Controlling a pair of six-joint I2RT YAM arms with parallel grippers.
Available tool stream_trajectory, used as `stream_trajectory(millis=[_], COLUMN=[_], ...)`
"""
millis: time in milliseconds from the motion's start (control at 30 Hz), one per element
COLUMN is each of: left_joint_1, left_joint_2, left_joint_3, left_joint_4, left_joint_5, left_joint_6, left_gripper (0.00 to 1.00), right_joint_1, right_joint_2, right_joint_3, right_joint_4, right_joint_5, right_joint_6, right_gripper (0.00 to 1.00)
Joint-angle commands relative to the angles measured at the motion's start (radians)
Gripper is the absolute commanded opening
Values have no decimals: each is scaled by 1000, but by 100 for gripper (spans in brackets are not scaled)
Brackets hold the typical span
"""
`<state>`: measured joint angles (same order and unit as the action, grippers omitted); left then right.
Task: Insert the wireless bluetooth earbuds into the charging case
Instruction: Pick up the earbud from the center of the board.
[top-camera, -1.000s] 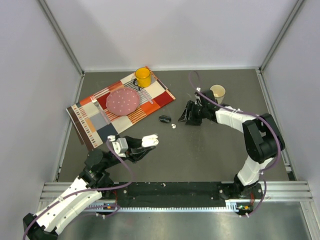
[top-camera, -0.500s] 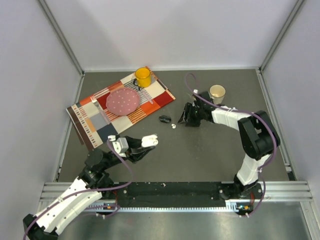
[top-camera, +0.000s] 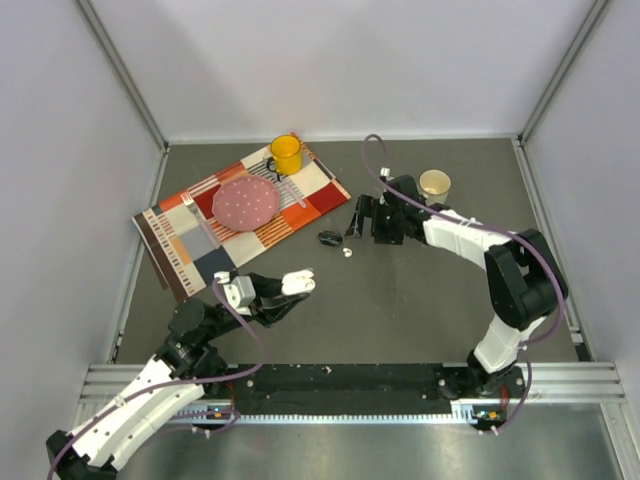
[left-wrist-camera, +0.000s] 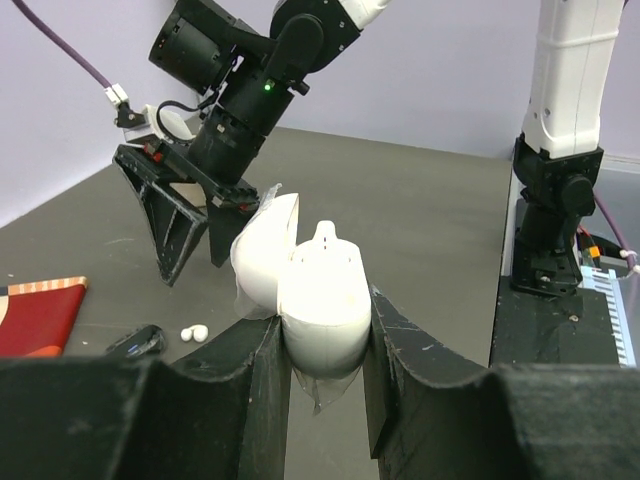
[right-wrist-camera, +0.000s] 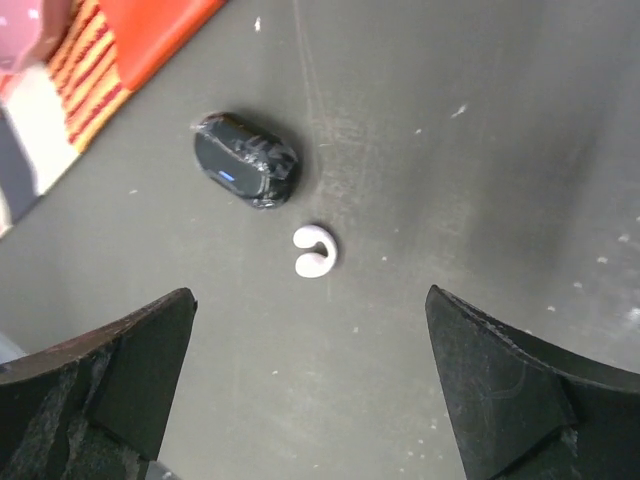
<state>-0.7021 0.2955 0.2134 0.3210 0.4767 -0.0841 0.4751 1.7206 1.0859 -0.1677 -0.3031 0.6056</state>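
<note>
Grey desk carries a patchwork placemat at the far left, with a pink plate on it and a yellow mug at its far corner. A paper cup stands far right. The right fingers are spread wide and hold nothing, hanging over the desk's middle. The left fingers are pinched on a white charging case, its lid tipped open, raised off the desk nearer the arm bases. Below the right fingers a black case lies on the desk, and a white earbud lies just beside it, not touching.
</note>
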Motion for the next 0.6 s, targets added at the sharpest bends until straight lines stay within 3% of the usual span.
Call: stream_trajectory(millis=[0, 167, 233, 267, 333, 467, 500, 567], left_joint_1=[-4, -4, -4, -4, -4, -4, -2, -4], left_joint_2=[-48, -59, -55, -52, -47, -53, -55, -56], left_joint_3=[32, 17, 18, 20, 24, 30, 29, 27], left_joint_4=[16, 26, 29, 29, 27, 12, 10, 10], left_joint_5=[-24, -36, -35, -33, -30, -30, -33, -36], left_joint_6=[-11, -8, -8, -6, -5, -5, -6, -8], left_gripper=[0, 0, 0, 0, 0, 0, 0, 0], right_joint_1=[77, 77, 51, 28, 23, 28, 28, 28], right_joint_2=[-105, -171, -181, -177, -165, -113, -102, -72], right_joint_3=[88, 54, 36, -1, -35, -4, -3, 3], right_joint_4=[-116, -122, -75, -35, 49, 17, 14, 5], right_joint_5=[300, 423, 305, 154, 119, 84, 81, 68], right_joint_6=[-127, -25, 2, 14, 19, 11, 17, 31], right_gripper=[99, 99, 99, 99, 99, 98, 92, 89])
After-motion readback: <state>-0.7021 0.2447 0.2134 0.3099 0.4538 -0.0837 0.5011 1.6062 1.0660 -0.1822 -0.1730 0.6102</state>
